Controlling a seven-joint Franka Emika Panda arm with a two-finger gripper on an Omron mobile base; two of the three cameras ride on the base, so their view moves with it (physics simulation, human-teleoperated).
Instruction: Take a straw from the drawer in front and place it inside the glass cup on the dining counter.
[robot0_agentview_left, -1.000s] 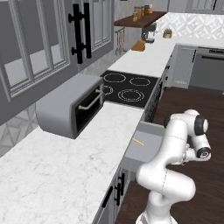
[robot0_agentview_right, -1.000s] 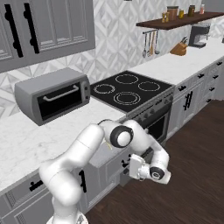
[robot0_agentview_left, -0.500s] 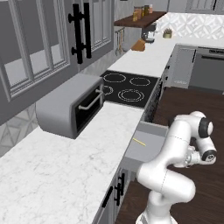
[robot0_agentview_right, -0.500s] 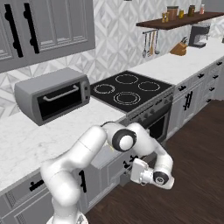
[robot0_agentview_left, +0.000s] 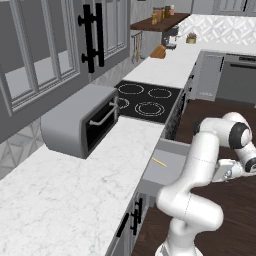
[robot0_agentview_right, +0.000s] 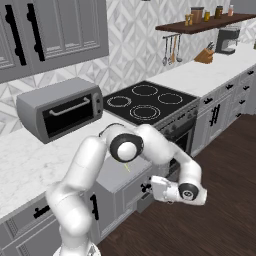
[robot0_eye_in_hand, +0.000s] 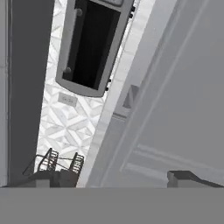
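Observation:
The drawer (robot0_agentview_left: 172, 169) stands pulled out from under the white worktop, and the yellow straw (robot0_agentview_left: 159, 162) lies flat on its grey floor. From the right, the straw (robot0_agentview_right: 127, 168) shows inside the drawer (robot0_agentview_right: 115, 176) just below my elbow. My gripper (robot0_agentview_right: 153, 188) hangs just in front of the drawer front, level with it and pointing at it. In the hand view my gripper (robot0_eye_in_hand: 116, 178) is open, its fingertips (robot0_eye_in_hand: 186, 177) wide apart with only the grey drawer front between them. The glass cup and the dining counter are out of view.
A grey toaster oven (robot0_agentview_left: 80, 125) sits on the worktop (robot0_agentview_left: 75, 195) left of the drawer. A black cooktop (robot0_agentview_left: 145, 100) lies beyond it. Grey cabinet doors (robot0_agentview_right: 215, 117) line the front. Dark wood floor (robot0_agentview_right: 220, 220) spreads out behind my hand.
My gripper has gone from nearly shut to wide open and has drawn back a little from the drawer front. The drawer and straw have not moved.

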